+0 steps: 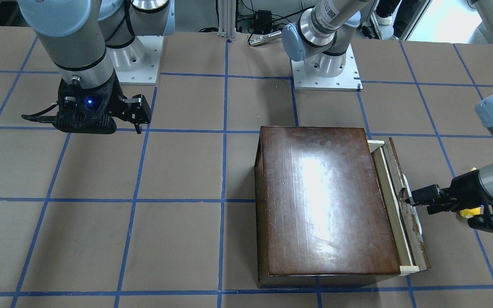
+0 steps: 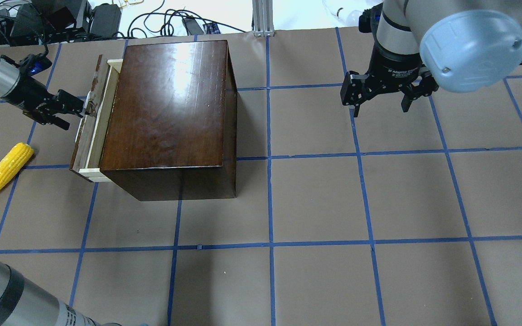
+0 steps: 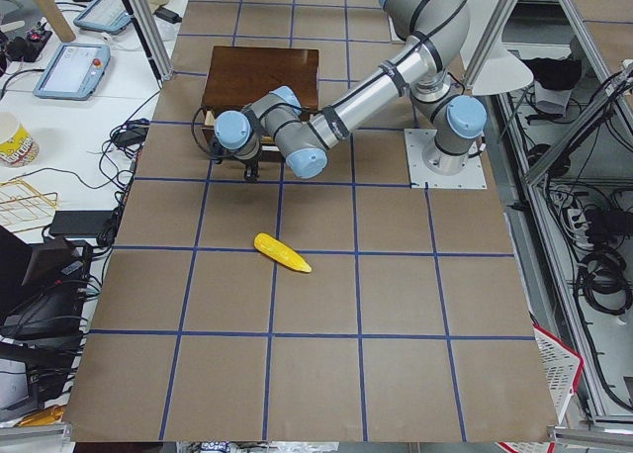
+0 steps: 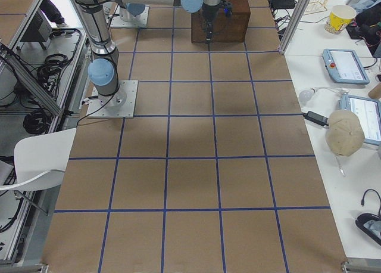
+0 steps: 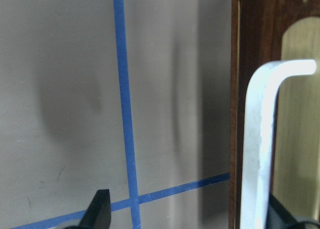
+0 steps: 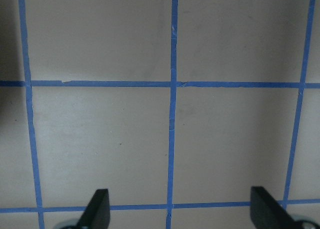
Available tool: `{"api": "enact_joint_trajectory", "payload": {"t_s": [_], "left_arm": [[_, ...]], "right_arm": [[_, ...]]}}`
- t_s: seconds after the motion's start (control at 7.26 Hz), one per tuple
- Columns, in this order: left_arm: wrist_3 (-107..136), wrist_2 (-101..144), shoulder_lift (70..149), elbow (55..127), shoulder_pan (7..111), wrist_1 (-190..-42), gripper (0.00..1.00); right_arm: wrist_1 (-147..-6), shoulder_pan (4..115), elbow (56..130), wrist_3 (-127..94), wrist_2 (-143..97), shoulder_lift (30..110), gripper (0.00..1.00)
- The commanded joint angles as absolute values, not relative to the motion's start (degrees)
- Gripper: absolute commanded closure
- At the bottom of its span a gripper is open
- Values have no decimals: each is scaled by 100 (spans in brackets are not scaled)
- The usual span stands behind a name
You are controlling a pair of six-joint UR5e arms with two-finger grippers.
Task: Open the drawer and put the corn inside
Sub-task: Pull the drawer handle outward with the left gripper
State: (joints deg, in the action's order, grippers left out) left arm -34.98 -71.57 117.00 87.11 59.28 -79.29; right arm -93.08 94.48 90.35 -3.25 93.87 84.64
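The dark-brown box (image 2: pixel 166 104) stands at the table's far left. Its drawer (image 2: pixel 92 136) is pulled out a little, showing a strip of pale wood behind the dark front panel. My left gripper (image 2: pixel 73 113) points steeply down at the front panel. In the left wrist view its jaws are open, with the metal pull (image 5: pixel 260 139) between them, close to the right finger. The yellow corn (image 2: pixel 7 170) lies on the table left of the drawer, in front of the left gripper. My right gripper (image 2: pixel 381 106) hangs open and empty above the table, far right of the box.
The table is brown board with a blue tape grid (image 2: pixel 268 156). Both arm bases (image 1: pixel 325 75) are bolted at the robot's edge. Cables and power supplies (image 2: pixel 61 18) lie beyond the far edge behind the box.
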Motion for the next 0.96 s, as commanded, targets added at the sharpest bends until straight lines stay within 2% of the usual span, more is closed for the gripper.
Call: {"api": "enact_joint_trajectory", "payload": {"t_s": [0.0, 0.83], "left_arm": [[-3595, -7233, 11707, 8658, 5810, -7928, 0], [-3595, -7400, 11707, 8622, 5669, -7937, 0]], "right_arm": [[-9308, 9448, 9035, -325, 9387, 8464, 0], [-9316, 9448, 9035, -325, 9387, 8464, 0]]}}
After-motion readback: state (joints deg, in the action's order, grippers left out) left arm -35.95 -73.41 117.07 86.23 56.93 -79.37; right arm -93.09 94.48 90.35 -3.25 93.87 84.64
